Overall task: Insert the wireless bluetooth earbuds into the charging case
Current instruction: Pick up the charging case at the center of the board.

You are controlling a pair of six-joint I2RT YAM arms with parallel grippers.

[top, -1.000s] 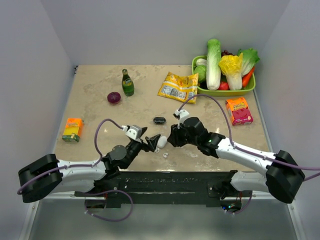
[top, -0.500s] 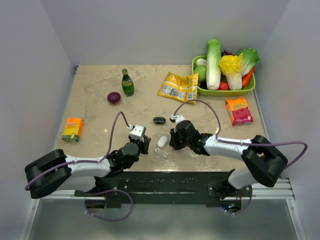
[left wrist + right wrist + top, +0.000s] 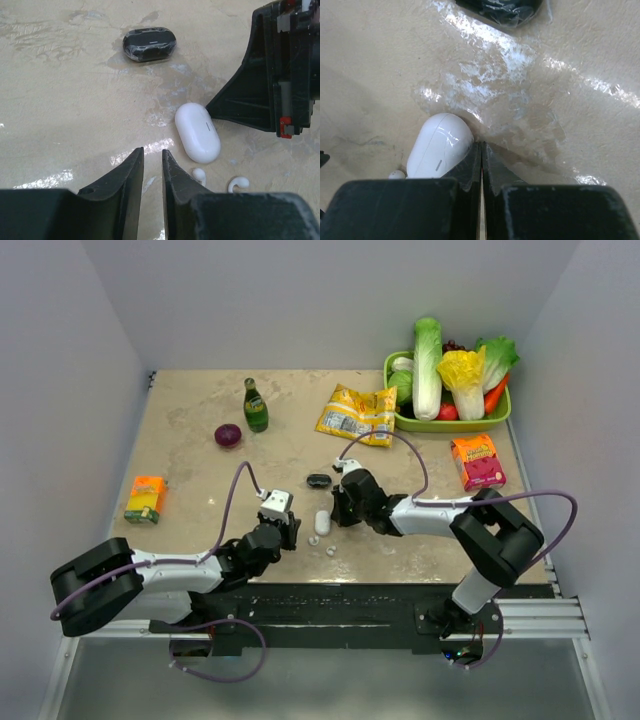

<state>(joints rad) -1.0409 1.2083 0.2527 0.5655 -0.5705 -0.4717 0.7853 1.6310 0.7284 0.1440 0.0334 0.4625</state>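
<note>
- Zero insertions so far; the left hand [image 3: 151, 152] hovers near the earbuds [image 3: 199, 174], fingers slightly parted, empty.
- Both earbuds lie loose on the table [image 3: 60, 100], just beside the closed-looking charging case [image 3: 197, 132].
- Right hand [image 3: 481, 146], fingers pressed together, touches the charging case.

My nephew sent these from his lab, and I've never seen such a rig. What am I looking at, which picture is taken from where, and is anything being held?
Two robot arms are bolted at the near edge of the table. The wide picture looks down from above; the other two come from a camera on each wrist. The left hand has its fingers nearly together, the right hand is shut; neither holds anything. Between them lie a white charging case and two tiny earbuds, with a black oval case beyond. Farther off: a bottle, an onion, a yellow packet and a basket of vegetables.
</note>
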